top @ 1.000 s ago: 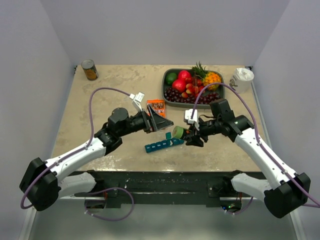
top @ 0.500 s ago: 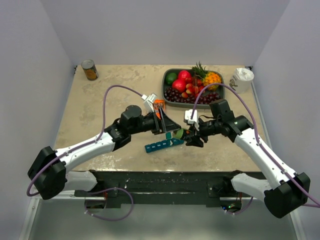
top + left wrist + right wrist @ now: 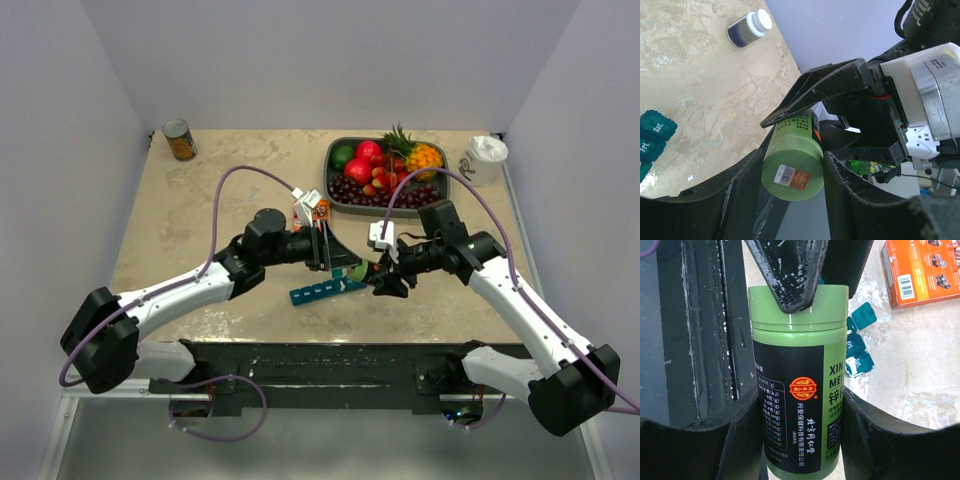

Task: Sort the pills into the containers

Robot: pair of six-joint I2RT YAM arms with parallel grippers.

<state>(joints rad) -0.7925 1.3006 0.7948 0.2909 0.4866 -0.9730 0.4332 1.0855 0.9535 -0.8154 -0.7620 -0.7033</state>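
Tabletop [image 3: 200, 190] bears the pill organiser [image 3: 322, 290] just beside left claw [image 3: 338, 262] gripping green bottle [image 3: 357, 270].

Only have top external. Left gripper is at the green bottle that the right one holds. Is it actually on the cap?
Observer: Yes. The left wrist view shows the left gripper with a finger on either side of the cap end of the green bottle, close against it.
Operator: Right's grip?
Observer: The right wrist view shows the right gripper clamped on the labelled body, below the cap.
Operator: Organiser lids?
Observer: The pill organiser shows its Sat and Fri compartments in the left wrist view. Both look shut.
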